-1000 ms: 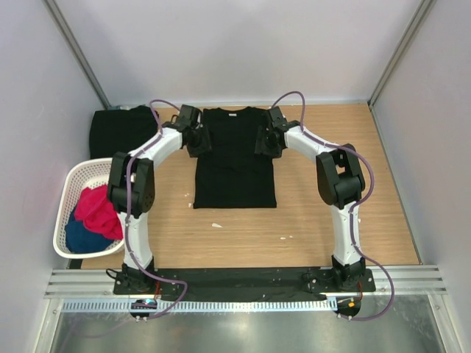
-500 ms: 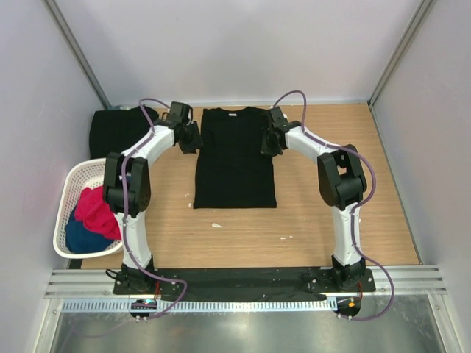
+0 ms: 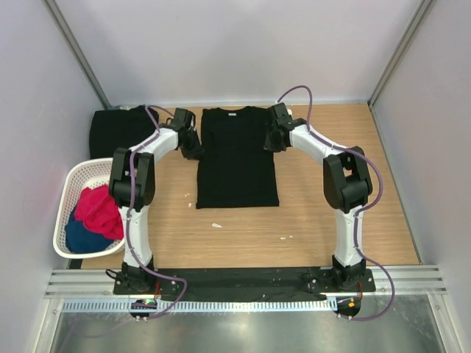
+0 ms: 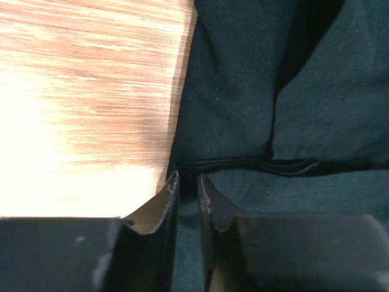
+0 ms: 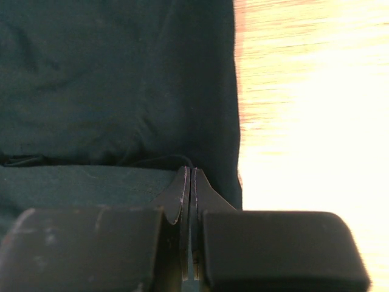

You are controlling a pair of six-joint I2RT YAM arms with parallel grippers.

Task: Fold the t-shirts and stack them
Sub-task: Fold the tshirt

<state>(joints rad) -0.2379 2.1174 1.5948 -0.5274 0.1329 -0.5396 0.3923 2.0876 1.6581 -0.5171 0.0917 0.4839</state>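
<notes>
A black t-shirt (image 3: 237, 165) lies flat on the wooden table (image 3: 243, 228), collar at the far end, both sleeves folded inward. My left gripper (image 3: 197, 152) is low at its left edge. In the left wrist view its jaws (image 4: 187, 182) stand a slim gap apart with dark cloth (image 4: 243, 91) filling that gap, just short of a hem seam. At the right edge sits my right gripper (image 3: 271, 143); its jaws (image 5: 191, 173) are pressed together and a wrinkle of the cloth (image 5: 109, 79) runs up to their tips. A second black t-shirt (image 3: 116, 131) lies folded at the far left.
A white mesh basket (image 3: 62, 213) stands at the table's left side, with a red-pink garment (image 3: 97, 209) and a blue garment (image 3: 82, 237) in it. Grey walls close in the table on three sides. Small white scraps (image 3: 216, 225) lie near the shirt's bottom hem.
The right jaws have closed at the shirt's right edge. The left gripper stayed close to the left edge while its jaws narrowed.
</notes>
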